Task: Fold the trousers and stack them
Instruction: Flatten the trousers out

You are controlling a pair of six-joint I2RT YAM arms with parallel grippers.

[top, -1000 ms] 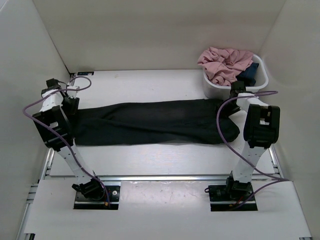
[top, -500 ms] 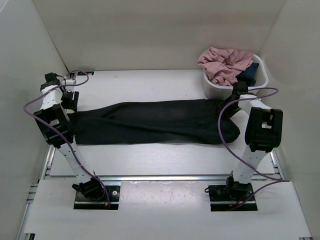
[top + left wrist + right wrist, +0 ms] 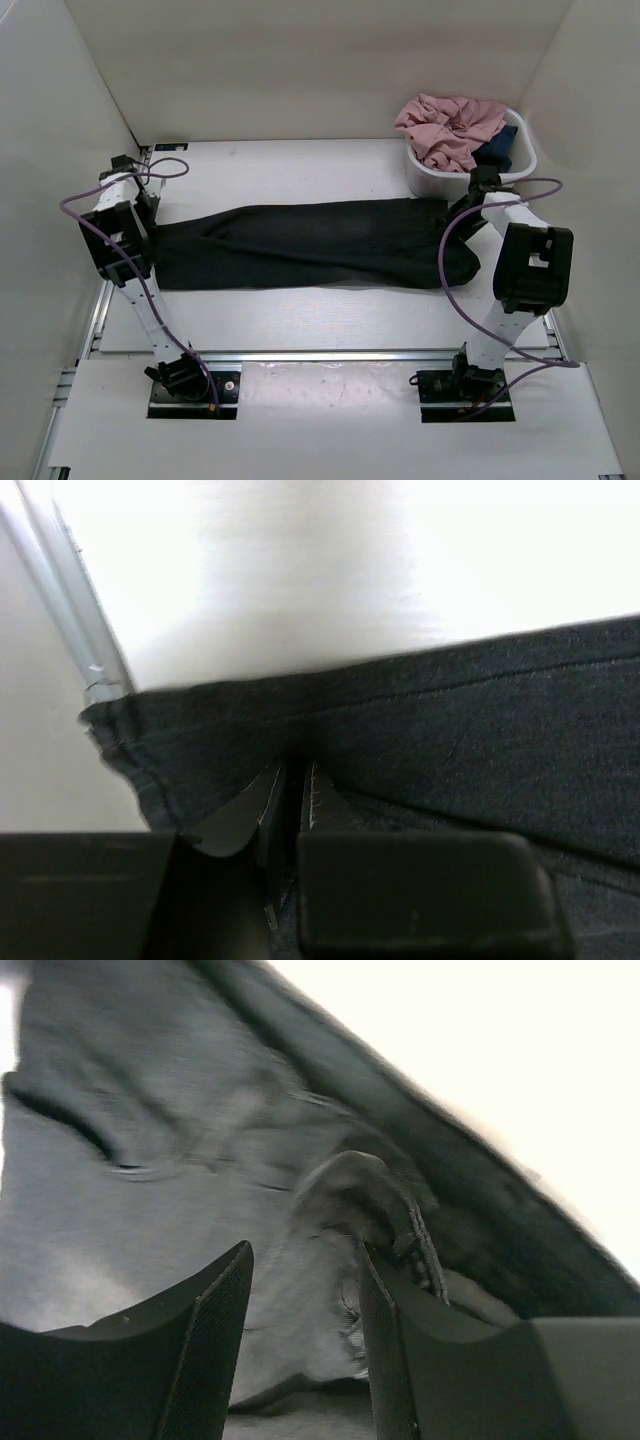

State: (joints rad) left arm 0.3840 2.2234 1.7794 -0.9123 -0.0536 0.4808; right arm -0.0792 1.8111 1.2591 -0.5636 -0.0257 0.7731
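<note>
Across the middle of the counter [image 3: 300, 170], the trousers [image 3: 300, 245] are lying full length, with the left gripper [image 3: 293, 780] clamping their left-edge end and the right gripper [image 3: 303, 1260] gaping over the right-edge end, apparently readying a fold.

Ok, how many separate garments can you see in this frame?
3: the black trousers spread across the table, plus a pink garment and a dark blue garment in the white basket at far right. More may be buried underneath.
</note>
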